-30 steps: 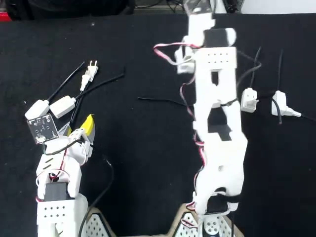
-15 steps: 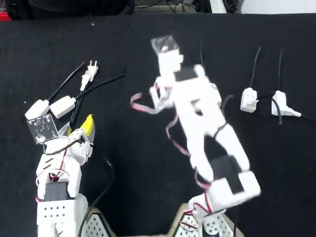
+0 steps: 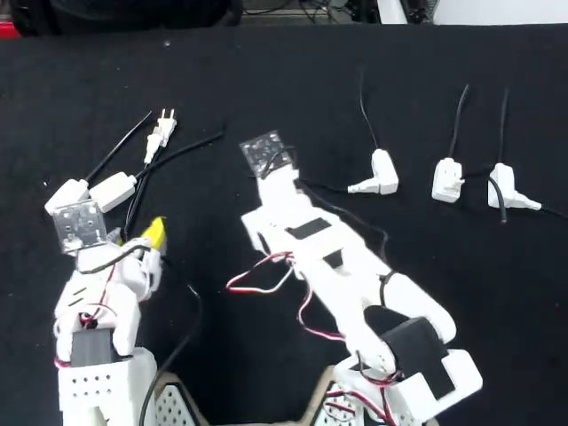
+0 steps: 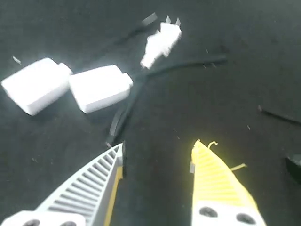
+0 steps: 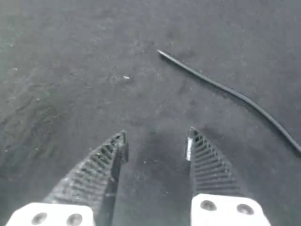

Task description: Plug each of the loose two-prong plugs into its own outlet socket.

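Left pincer (image 4: 157, 147) part open, holding nothing, low over the black table (image 4: 244, 70). Just past its tips sits a white block (image 4: 101, 88), with a second block (image 4: 35, 92) right beside it. Two-prong plug (image 4: 160, 41) lies loose beyond them, prongs pointing away, seated in neither. Right pincer (image 5: 157, 140) also part open, nothing in it, mid-table, thin black cord (image 5: 235, 96) ahead. Far right, three white pieces (image 3: 446, 180) in a row, not touching. Can't tell plug from socket there. Block faces unreadable.
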`<state>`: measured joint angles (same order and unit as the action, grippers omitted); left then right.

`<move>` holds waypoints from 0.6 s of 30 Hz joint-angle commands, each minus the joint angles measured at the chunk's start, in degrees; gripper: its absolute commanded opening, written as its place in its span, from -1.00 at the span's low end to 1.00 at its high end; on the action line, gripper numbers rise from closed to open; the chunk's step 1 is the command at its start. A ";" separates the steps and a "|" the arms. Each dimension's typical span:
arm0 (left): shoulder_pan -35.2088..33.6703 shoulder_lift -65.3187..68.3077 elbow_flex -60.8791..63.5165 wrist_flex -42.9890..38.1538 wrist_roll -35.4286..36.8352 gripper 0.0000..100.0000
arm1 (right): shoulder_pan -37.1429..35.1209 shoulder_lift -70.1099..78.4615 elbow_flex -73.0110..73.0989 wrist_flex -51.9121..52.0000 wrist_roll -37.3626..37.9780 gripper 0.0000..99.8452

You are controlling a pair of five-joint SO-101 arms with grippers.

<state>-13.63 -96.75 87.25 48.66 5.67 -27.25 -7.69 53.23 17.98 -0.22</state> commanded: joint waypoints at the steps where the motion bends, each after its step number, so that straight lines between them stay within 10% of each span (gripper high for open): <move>1: -3.12 0.62 -6.55 1.58 -1.05 -0.53 | -0.70 -3.65 0.13 -1.58 -0.35 -0.64; 18: -9.10 49.05 -46.73 12.22 -6.95 -0.52 | -0.44 -10.86 5.67 -1.85 0.09 -0.64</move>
<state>-19.87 -54.81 50.86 59.38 1.10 -27.25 -14.37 57.01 19.30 -0.22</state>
